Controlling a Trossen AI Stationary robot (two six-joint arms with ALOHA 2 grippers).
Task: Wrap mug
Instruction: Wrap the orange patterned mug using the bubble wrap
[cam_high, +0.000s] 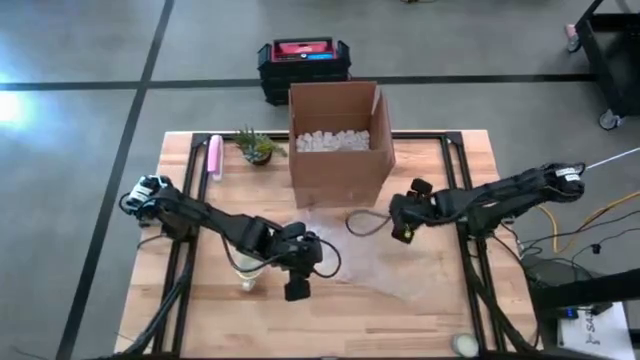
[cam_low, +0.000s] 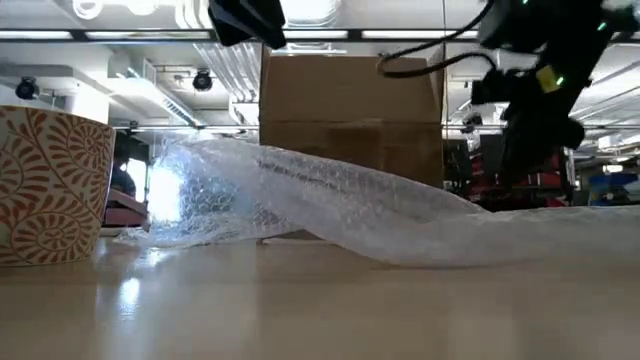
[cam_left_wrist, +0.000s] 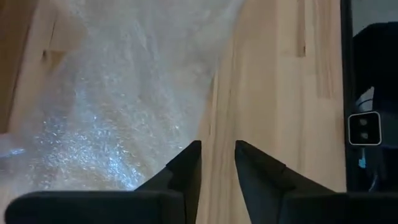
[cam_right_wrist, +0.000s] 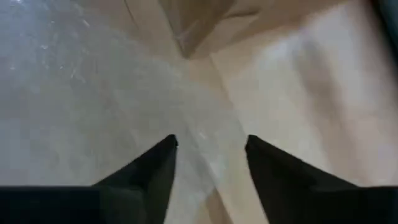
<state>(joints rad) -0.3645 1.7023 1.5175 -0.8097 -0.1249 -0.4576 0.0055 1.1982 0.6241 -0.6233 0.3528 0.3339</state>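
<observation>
Sprawling in front of the cardboard box (cam_high: 340, 140), the bubble wrap (cam_high: 370, 262) looks light, limp and slippery, best pinched at a free edge. The patterned mug (cam_low: 50, 185), beside the wrap's left end, seems rigid and breakable. Both the left gripper (cam_left_wrist: 216, 165) and right gripper (cam_right_wrist: 210, 163) hover over the wrap, fingers parted and empty.

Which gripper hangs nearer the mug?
The left gripper: it hangs just beside the mug at the table's front left. The right gripper is off by the cardboard box.
</observation>
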